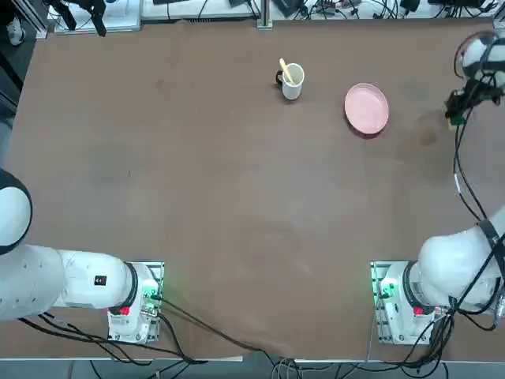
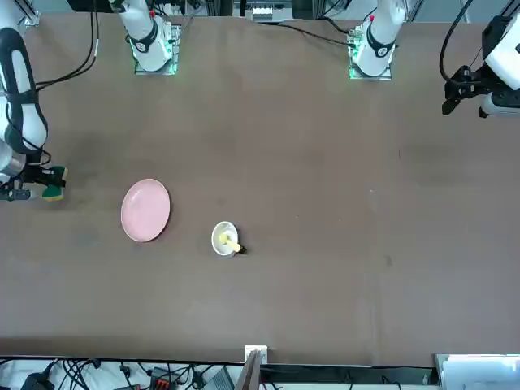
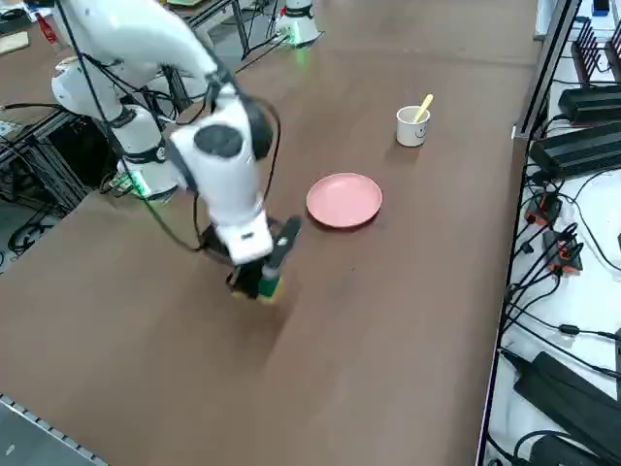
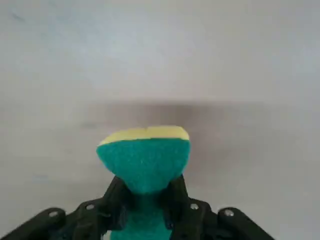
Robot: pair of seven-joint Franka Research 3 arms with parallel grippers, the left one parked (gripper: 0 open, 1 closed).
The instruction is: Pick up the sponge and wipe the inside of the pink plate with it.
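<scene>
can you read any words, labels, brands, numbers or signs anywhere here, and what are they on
No text can be read in any view.
Mug: a small smiley face but no word seen on the side that shows.
Pink plate: plain, no marking seen.
Sponge: no print seen.
Left arm: a small dark label, too small to read.

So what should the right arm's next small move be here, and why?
Probably carry the green-and-yellow sponge sideways over the round pale-pink plate. The right pincer already pinches the sponge, its green sides squeezed between the fingers, and hangs beside the plate, not over it, so wiping can't start yet.
</scene>
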